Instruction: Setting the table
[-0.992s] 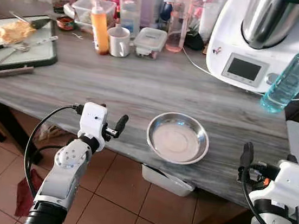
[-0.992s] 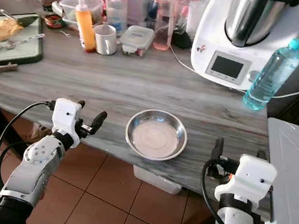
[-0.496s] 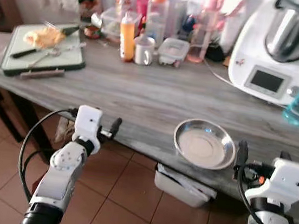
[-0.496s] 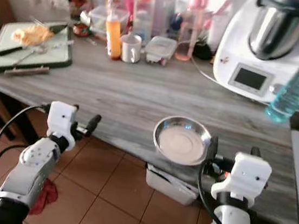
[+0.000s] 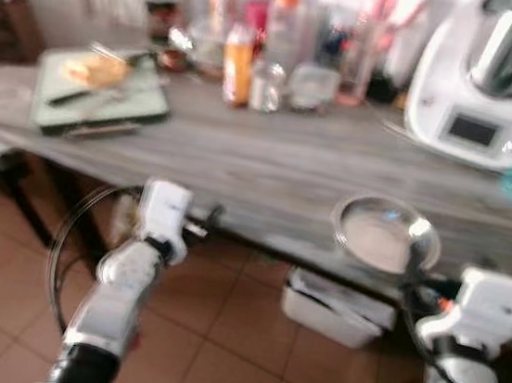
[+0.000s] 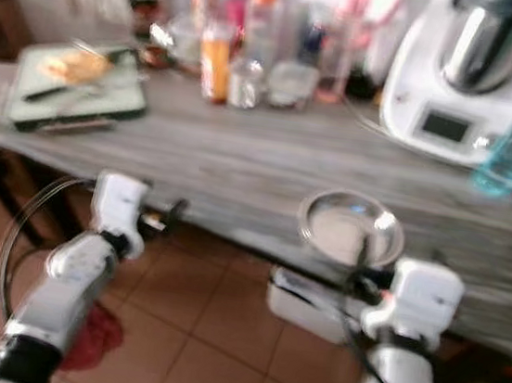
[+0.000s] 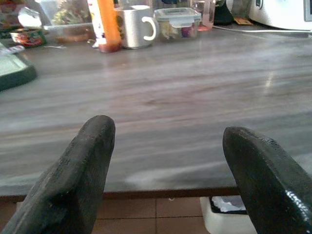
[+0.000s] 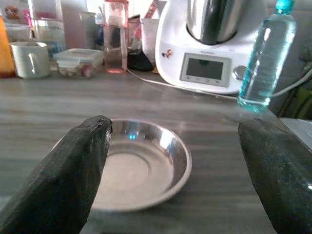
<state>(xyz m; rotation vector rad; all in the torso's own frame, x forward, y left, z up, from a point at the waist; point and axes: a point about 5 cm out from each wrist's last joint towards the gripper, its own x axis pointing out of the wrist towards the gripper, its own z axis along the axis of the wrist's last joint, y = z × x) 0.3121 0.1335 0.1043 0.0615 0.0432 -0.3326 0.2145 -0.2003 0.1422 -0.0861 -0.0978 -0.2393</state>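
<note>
The steel bowl [image 8: 131, 165] sits near the desk [image 5: 269, 160] front edge, just ahead of the right gripper [image 8: 178, 170], fingers spread; approach level, straddle its rim squarely; left gripper [image 7: 168, 161] hovers spread, empty, at the edge.

A blurred grey wooden table [image 5: 269, 160] carries a steel bowl [image 5: 383, 235] near its front edge. The left gripper [image 5: 208, 218] and right gripper [image 5: 415, 267] hang just before that edge, above the tiled floor [image 5: 245, 358]
</note>
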